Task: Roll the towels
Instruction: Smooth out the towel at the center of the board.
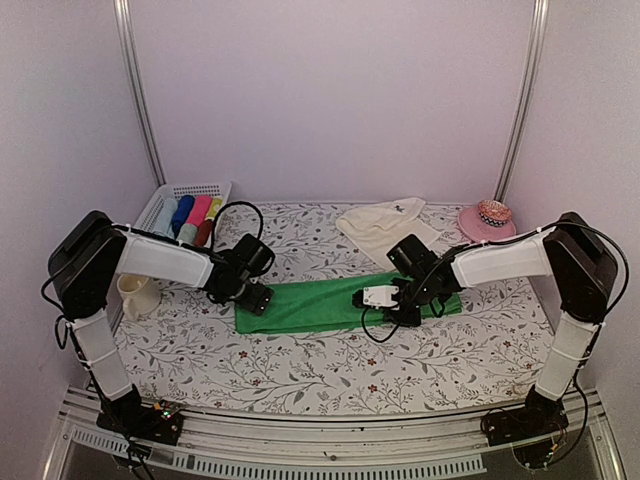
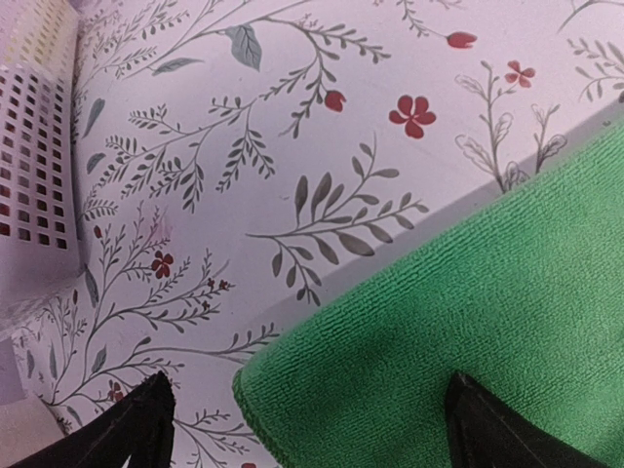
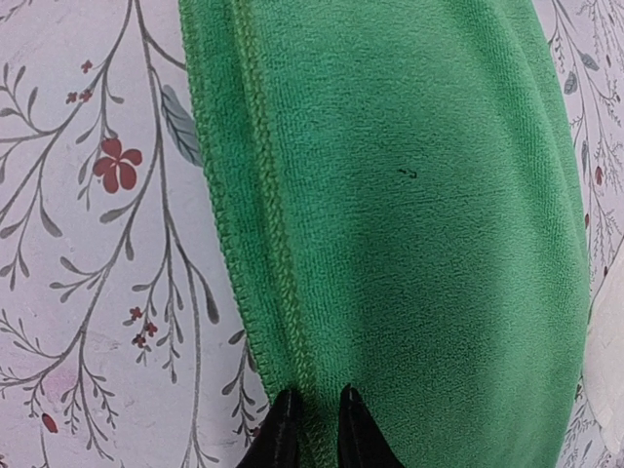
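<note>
The green towel (image 1: 320,303) lies flat as a long folded strip across the middle of the table. My left gripper (image 1: 258,298) hovers open over the strip's left end, and the left wrist view shows its fingers straddling the towel's corner (image 2: 322,390) without touching it. My right gripper (image 1: 400,312) sits low on the strip's right part. Its fingers (image 3: 314,395) are pinched narrowly on the stitched hem of the green towel (image 3: 409,195). The cream-white towel (image 1: 380,222) lies crumpled at the back, right of centre, apart from both grippers.
A white perforated basket (image 1: 165,200) at the back left holds coloured rolls (image 1: 195,215); its wall (image 2: 34,146) is near the left gripper. A cream cup (image 1: 138,295) stands by the left arm. A pink dish (image 1: 487,220) sits at the back right.
</note>
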